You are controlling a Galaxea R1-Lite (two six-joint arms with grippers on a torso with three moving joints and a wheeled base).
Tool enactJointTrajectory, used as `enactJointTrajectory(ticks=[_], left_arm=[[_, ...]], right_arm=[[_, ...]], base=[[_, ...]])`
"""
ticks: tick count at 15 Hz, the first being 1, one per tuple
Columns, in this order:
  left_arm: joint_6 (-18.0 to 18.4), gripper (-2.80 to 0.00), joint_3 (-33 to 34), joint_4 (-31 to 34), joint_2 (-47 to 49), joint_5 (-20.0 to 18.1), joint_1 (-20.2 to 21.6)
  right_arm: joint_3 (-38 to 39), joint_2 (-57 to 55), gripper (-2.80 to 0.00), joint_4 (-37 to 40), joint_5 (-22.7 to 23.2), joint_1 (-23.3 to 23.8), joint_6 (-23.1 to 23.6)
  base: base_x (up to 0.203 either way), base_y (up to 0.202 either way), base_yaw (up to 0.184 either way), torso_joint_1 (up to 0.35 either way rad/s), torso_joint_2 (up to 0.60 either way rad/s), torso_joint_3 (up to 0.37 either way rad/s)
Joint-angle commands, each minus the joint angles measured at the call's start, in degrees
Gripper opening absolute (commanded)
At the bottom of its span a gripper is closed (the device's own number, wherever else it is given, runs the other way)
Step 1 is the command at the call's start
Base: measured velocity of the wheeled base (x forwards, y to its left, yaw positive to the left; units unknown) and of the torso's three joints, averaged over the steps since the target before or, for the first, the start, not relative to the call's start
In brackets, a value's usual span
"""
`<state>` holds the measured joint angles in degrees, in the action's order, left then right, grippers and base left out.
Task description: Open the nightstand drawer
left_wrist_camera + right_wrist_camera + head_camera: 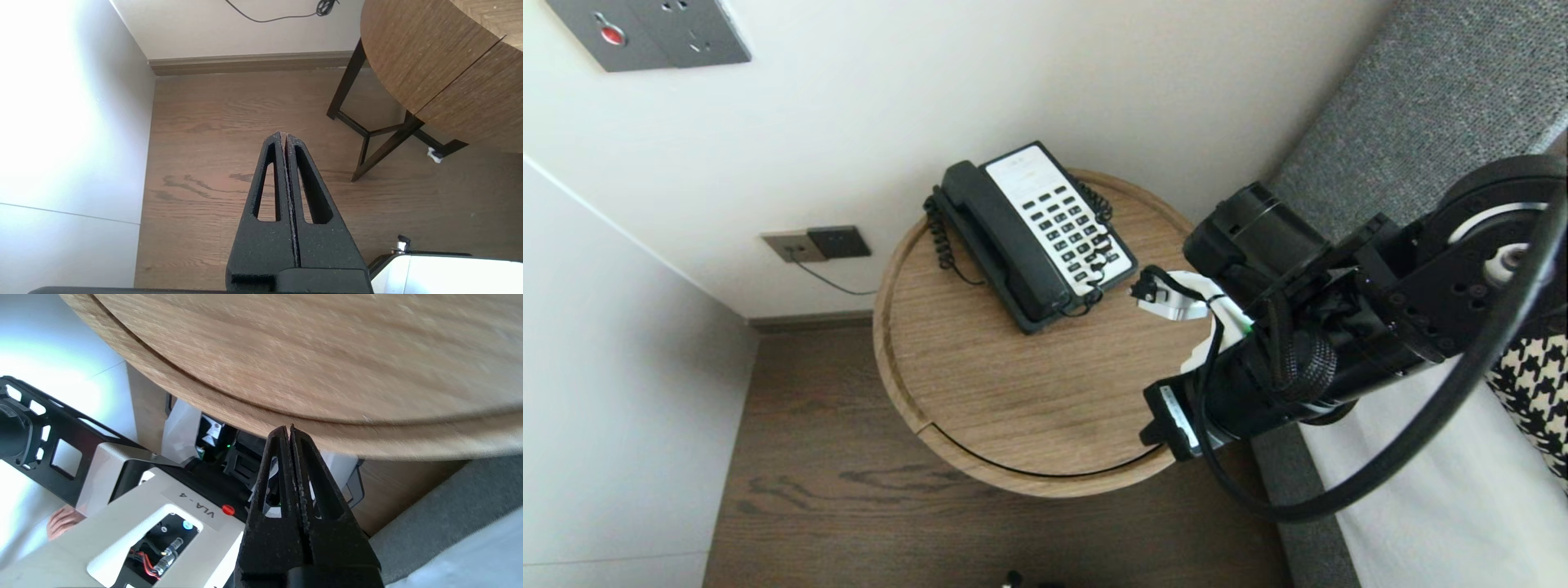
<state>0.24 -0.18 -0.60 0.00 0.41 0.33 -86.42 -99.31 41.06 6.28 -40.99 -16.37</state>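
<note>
Right gripper (289, 429) hung by round table's (1013, 483) near-right rim, fingers pressed together, empty | left gripper (284, 135) was closed, empty, above floor (204, 122), left of table | telephone (1037, 233) sat at table's far side.

Hotel-style bedroom: round wooden bedside table (1013, 392) bearing corded telephone (1037, 233), beside grey upholstered headboard (1405, 106) and white bed linen (1445, 506); wall sockets (817, 243) behind.

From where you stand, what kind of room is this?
Most likely a hotel bedroom: a corded phone sits on a round wooden side table, right beside what looks like a grey upholstered bed frame with white bedding.
</note>
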Motion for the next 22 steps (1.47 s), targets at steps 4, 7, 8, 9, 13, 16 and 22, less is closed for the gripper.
enactJointTrajectory(ticks=[4,7,8,9,13,16,22], left_arm=[[0.0,-2.80,0.0,0.0,-0.1,0.0,0.0],[0.0,-2.80,0.0,0.0,-0.1,0.0,0.0],[0.0,-2.80,0.0,0.0,-0.1,0.0,0.0],[0.0,-2.80,0.0,0.0,-0.1,0.0,0.0],[0.0,-2.80,0.0,0.0,-0.1,0.0,0.0],[0.0,-2.80,0.0,0.0,-0.1,0.0,0.0],[0.0,-2.80,0.0,0.0,-0.1,0.0,0.0]], right_arm=[[3.7,2.7,-2.80,0.1,-2.0,1.9,-0.1],[4.7,2.8,-2.80,0.0,-2.0,4.5,0.0],[4.8,2.8,-2.80,0.0,-2.0,5.1,0.0],[4.9,2.8,-2.80,0.0,-2.0,5.2,0.1],[4.9,2.0,-2.80,-2.5,-2.1,5.5,0.3],[4.7,1.0,-2.80,-2.8,-2.2,5.5,0.3],[5.4,0.4,-2.80,-3.7,-2.1,6.4,0.6]], base=[[0.000,0.000,0.000,0.000,0.00,0.000],[0.000,0.000,0.000,0.000,0.00,0.000],[0.000,0.000,0.000,0.000,0.00,0.000],[0.000,0.000,0.000,0.000,0.00,0.000],[0.000,0.000,0.000,0.000,0.00,0.000],[0.000,0.000,0.000,0.000,0.00,0.000],[0.000,0.000,0.000,0.000,0.00,0.000]])
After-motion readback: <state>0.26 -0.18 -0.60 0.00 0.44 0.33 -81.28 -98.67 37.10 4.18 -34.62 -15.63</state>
